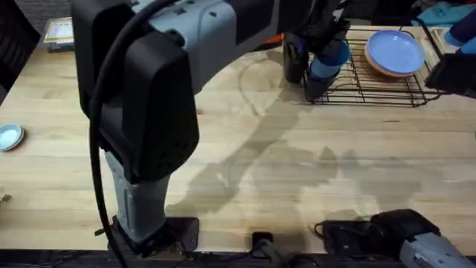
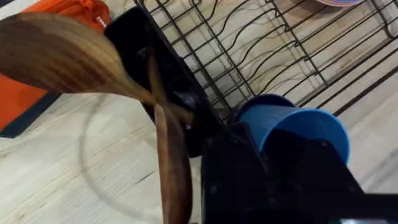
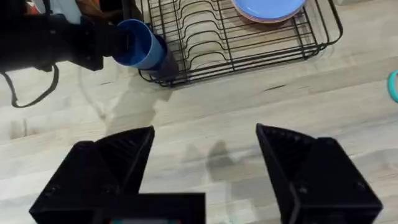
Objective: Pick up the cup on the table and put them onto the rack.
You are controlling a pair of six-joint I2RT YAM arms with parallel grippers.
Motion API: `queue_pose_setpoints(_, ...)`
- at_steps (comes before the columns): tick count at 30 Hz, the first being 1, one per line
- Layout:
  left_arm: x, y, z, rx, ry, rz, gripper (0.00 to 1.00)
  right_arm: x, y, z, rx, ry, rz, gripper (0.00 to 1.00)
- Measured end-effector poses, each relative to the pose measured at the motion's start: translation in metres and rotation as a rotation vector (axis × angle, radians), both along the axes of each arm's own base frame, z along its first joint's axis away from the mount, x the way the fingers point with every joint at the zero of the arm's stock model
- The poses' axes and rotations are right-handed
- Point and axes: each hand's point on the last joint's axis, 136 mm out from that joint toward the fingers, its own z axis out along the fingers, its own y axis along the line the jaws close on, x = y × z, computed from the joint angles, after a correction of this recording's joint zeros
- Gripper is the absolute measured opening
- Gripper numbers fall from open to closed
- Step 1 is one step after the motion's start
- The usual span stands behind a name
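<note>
The bright blue cup [image 1: 329,58] is held in the left gripper [image 1: 316,37], clamped at the near left corner of the rack [image 1: 387,88], upper right of the overhead frame, presumably for setting among the wires. Beyond, a blue plate [image 1: 397,52] is seen racked. The right gripper [image 3: 205,155] is held wide apart over bare table [image 1: 297,171].

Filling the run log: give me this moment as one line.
left gripper: shut on blue cup | cup: tilted at rack corner | right gripper: open, over bare table | plates: in rack
</note>
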Motion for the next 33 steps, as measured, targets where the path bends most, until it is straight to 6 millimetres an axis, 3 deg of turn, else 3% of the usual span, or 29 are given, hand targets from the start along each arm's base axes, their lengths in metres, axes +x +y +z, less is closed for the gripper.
queue_pose_setpoints(25, -0.003, -0.006, -0.017, -0.002, 0.043, -0.022, 0.045, 0.000, 0.000, 0.000, 0.000, 0.000, 0.000, 0.994)
queue_pose_setpoints(33, -0.004, -0.006, -0.017, 0.000, 0.047, -0.022, 0.135, 0.000, 0.000, 0.000, 0.000, 0.000, 0.000, 0.994)
